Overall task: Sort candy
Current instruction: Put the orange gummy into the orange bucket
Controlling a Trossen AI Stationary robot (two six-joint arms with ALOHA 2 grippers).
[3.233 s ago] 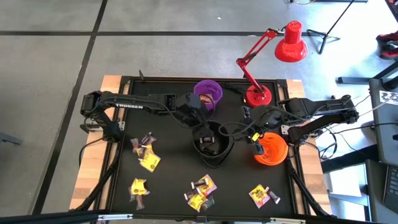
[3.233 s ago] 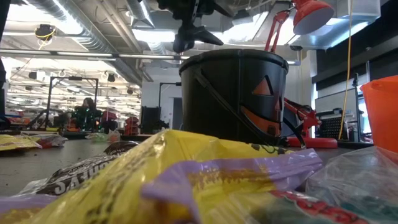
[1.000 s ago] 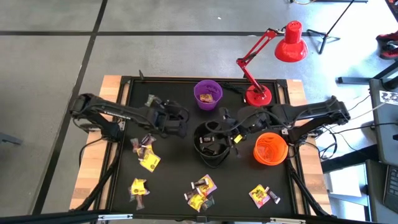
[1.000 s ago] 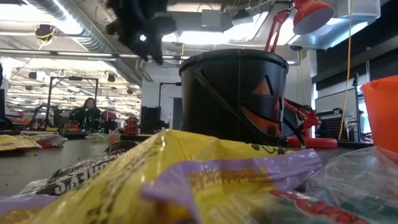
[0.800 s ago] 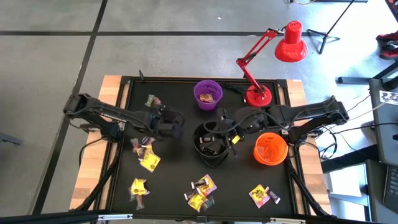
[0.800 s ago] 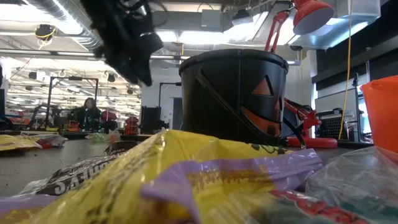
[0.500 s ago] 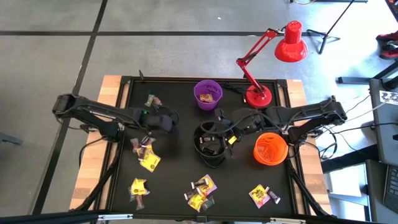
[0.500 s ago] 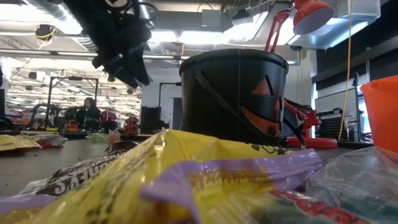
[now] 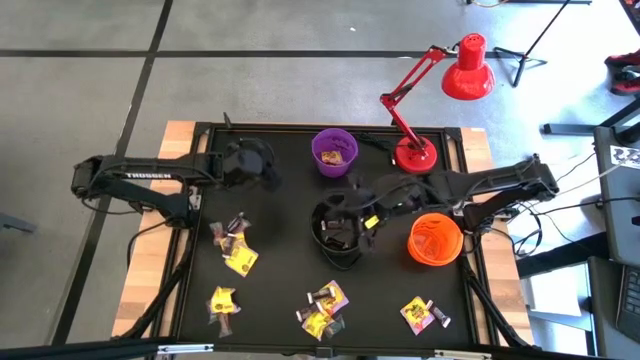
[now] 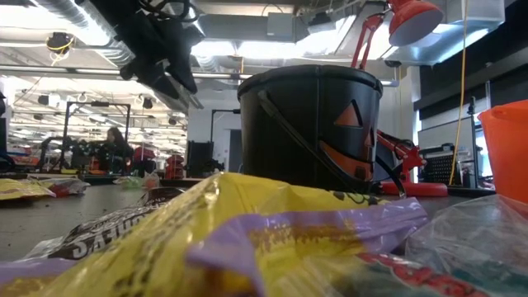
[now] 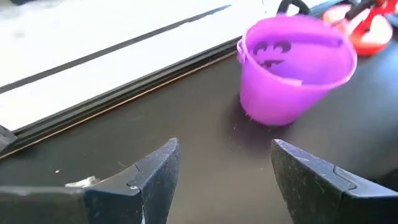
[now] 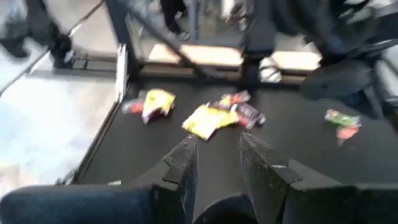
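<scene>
Candy lies in small heaps on the near half of the black bench: yellow and dark wrapped pieces at the left, one yellow piece lower down, a group in the middle and another at the right. A few pieces also sit inside the purple bucket at the far side. In the low view a yellow and lilac wrapper fills the foreground, and a dark wrapper beside it carries pale letters that I cannot read fully.

The left tool hovers above bare bench just left of the purple bucket, with its fingers spread and nothing between them; the purple bucket shows a dark bat print. White letters "TROSSEN" stand on the left arm. The right tool hangs over the rim of the black bucket, which bears an orange pumpkin face. Its fingers stand partly apart and I see nothing held between them. An orange bucket stands right of the black one, and a red desk lamp rises behind.
</scene>
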